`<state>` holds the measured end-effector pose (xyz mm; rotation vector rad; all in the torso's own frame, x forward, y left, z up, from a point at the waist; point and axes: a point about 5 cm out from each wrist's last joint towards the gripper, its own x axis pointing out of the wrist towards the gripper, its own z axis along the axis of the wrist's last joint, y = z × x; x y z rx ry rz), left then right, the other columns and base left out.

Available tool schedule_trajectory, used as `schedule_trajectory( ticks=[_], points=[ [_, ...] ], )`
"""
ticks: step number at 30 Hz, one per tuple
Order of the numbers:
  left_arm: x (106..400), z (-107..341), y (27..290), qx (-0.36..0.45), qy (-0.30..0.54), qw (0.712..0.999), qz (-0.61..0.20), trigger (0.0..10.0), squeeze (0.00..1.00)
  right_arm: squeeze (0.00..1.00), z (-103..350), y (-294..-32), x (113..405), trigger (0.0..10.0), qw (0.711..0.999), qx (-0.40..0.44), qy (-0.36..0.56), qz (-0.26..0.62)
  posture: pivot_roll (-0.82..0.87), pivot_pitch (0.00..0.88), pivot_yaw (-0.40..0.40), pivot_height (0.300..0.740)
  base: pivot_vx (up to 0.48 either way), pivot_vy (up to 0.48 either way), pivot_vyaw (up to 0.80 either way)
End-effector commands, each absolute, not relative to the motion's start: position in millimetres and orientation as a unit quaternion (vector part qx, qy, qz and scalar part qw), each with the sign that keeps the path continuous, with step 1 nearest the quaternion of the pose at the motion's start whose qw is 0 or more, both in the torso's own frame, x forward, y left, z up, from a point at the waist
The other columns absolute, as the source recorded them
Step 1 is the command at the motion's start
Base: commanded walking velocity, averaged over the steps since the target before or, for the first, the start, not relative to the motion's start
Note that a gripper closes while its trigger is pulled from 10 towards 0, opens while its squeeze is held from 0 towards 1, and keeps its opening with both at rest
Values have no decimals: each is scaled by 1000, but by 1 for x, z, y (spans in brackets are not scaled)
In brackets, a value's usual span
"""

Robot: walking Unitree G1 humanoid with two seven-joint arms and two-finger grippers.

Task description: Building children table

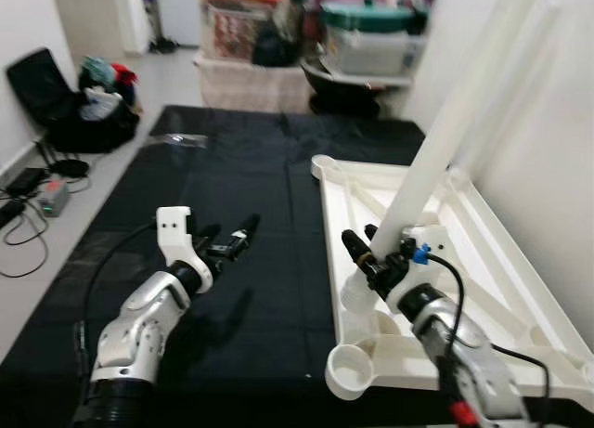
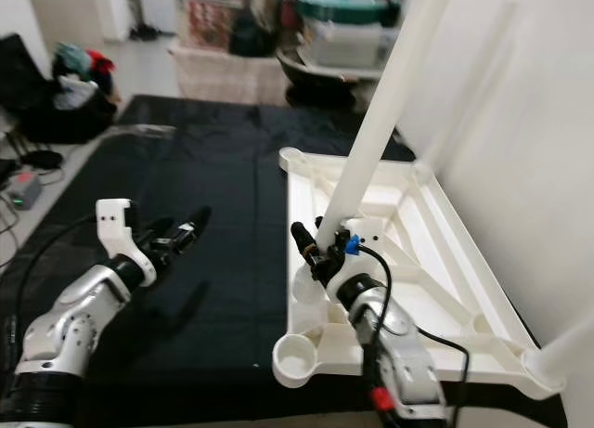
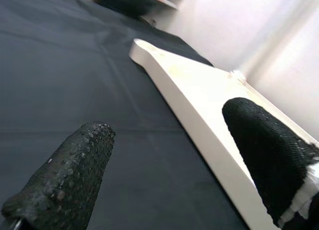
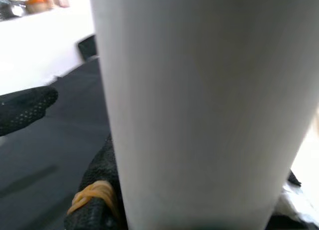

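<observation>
A white children's table top (image 1: 506,261) lies upside down on a black mat (image 1: 241,168). One white table leg (image 1: 445,122) is held in the air, its ribbed lower end near the top's front left corner. My right gripper (image 1: 362,238) is at the foot of this leg. One of its fingers (image 4: 97,195) lies against the leg (image 4: 199,105), the other finger (image 4: 25,109) is on the leg's other side, so it is closed around the leg. A second leg (image 1: 520,75) stands at the back by the wall. My left gripper (image 1: 232,235) hovers open over the mat, left of the table top (image 3: 199,100).
A white wall runs along the right, close to the table top. Stacked storage boxes (image 1: 362,29) and a dark basin stand behind the mat. Bags (image 1: 88,103) and cables with a small box (image 1: 51,198) lie on the floor at the left.
</observation>
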<state>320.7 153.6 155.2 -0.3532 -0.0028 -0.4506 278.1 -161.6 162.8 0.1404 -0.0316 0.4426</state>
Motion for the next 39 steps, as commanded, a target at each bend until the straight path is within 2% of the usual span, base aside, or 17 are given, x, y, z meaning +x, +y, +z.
schedule_trajectory(
  ticks=[1,3,8,13,15,17,22,26,39],
  points=[
    [319,148,155,-168,16,960,-223,10000,0,0,166,-165,267,275,964,64,-7,259,46,0,-83,740,0,0,0],
    [319,146,155,-166,21,960,-226,10000,0,0,169,-171,243,235,933,62,22,354,37,0,-81,740,0,0,0],
    [320,144,154,-167,24,959,-226,10000,0,0,175,-172,228,0,906,48,38,418,30,0,-80,740,0,0,0],
    [320,142,151,-169,26,959,-228,10000,0,0,179,-161,231,0,901,43,27,431,38,0,-82,740,0,0,0],
    [320,143,151,-169,26,958,-228,10000,0,0,181,-147,234,0,894,45,15,446,47,0,-83,740,0,0,0],
    [320,143,151,-169,26,958,-228,10000,0,0,181,-147,234,0,894,45,15,446,47,0,-83,740,0,0,0],
    [320,144,155,-169,26,959,-227,10000,0,0,182,-129,239,0,875,40,2,483,66,0,-89,740,0,0,0],
    [320,145,157,-171,25,959,-226,10000,0,0,180,-124,243,0,859,49,11,509,79,0,-98,740,0,0,0],
    [318,144,160,-170,30,959,-224,10000,0,0,155,-126,248,0,869,76,44,487,92,0,-101,740,0,0,0]
  ],
)
